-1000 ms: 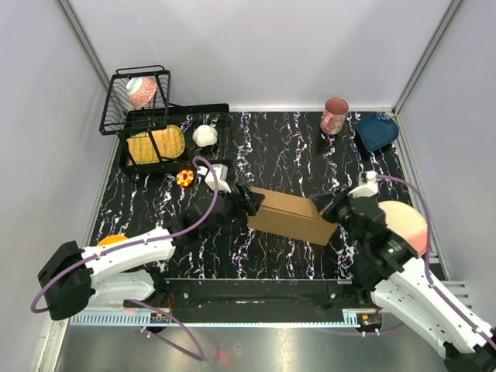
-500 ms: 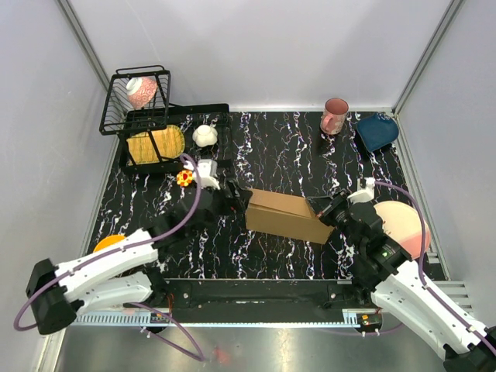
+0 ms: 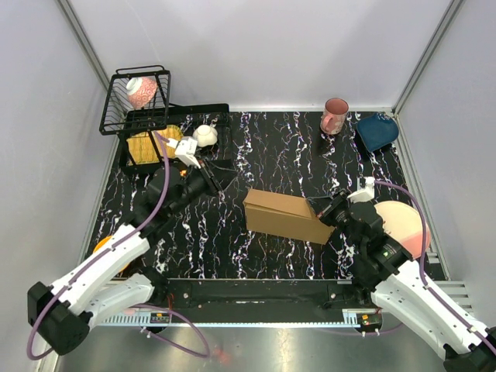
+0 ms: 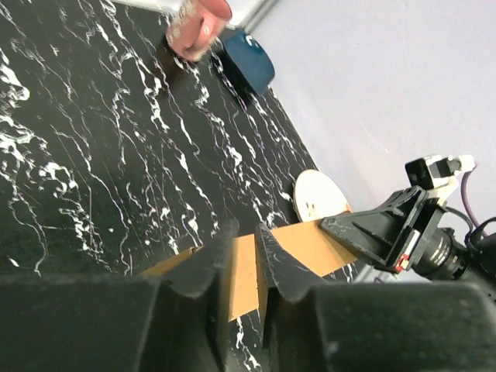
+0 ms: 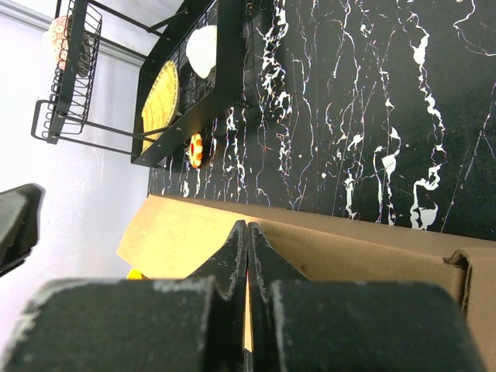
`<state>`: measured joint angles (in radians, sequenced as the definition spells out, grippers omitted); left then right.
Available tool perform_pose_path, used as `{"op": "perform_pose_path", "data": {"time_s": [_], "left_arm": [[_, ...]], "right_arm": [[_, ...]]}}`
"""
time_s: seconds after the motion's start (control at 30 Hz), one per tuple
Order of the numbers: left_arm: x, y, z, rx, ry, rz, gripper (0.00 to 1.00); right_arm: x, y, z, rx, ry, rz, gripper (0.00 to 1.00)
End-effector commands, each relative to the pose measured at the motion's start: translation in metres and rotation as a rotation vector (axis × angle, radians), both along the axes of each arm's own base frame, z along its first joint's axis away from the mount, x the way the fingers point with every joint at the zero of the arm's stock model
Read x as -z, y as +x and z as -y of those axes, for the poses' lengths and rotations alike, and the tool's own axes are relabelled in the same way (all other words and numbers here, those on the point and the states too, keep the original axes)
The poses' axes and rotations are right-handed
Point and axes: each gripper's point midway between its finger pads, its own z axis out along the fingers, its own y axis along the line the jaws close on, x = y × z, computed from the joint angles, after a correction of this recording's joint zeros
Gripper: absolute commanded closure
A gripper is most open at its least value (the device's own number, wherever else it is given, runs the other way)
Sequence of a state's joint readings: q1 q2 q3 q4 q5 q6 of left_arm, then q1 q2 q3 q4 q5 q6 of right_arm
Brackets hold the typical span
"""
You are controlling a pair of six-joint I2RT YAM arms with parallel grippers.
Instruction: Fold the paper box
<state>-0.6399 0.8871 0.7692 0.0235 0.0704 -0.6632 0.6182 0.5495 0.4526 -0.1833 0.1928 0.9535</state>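
Pulled back over the last second, my left gripper point(image 3: 223, 173) now hangs at about 10 o'clock from the paper box point(image 3: 283, 215), well apart from it and near the black dish rack point(image 3: 143, 116). From its wrist camera I see the fingers point(image 4: 203, 267) parted by a narrow gap with nothing between them. The brown cardboard box has stayed where it was, lying near the middle of the black marbled table point(image 3: 271, 147) with its long side running from 10 to 4 o'clock. At its 3 o'clock end sits my right gripper point(image 3: 331, 211), jaws pressed together on a thin sliver of the cardboard wall. A pink mug point(image 3: 335, 115) stands at the box's 1 o'clock.
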Motion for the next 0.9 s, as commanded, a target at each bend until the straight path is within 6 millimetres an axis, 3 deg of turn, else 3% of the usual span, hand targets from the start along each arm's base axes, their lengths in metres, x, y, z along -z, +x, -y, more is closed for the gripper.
{"op": "perform_pose_path", "data": {"time_s": [0.0, 0.17, 0.33, 0.5, 0.57, 0.67, 0.8, 0.87], "left_arm": [[-0.011, -0.011, 0.022, 0.206, -0.150, 0.011, 0.84], [-0.013, -0.010, 0.033, 0.308, -0.295, 0.012, 0.97], [0.009, -0.015, 0.040, 0.367, -0.344, -0.041, 1.00], [0.048, -0.027, 0.058, 0.412, -0.315, -0.132, 1.00], [0.076, -0.035, 0.068, 0.413, -0.211, -0.179, 1.00], [0.090, -0.043, 0.068, 0.420, -0.204, -0.191, 1.00], [0.078, -0.039, 0.060, 0.398, -0.207, -0.149, 1.00], [0.037, -0.034, 0.046, 0.364, -0.259, -0.047, 1.00]], "right_arm": [[0.066, -0.022, 0.017, -0.021, -0.207, -0.188, 1.00], [0.067, -0.023, 0.018, -0.028, -0.215, -0.188, 1.00], [0.069, -0.023, 0.017, -0.032, -0.218, -0.195, 1.00], [0.073, -0.023, 0.016, -0.036, -0.221, -0.205, 1.00], [0.074, -0.023, 0.016, -0.035, -0.223, -0.208, 1.00], [0.074, -0.021, 0.015, -0.036, -0.221, -0.207, 1.00], [0.072, -0.020, 0.013, -0.041, -0.217, -0.205, 1.00], [0.070, -0.020, 0.012, -0.041, -0.214, -0.203, 1.00]]}}
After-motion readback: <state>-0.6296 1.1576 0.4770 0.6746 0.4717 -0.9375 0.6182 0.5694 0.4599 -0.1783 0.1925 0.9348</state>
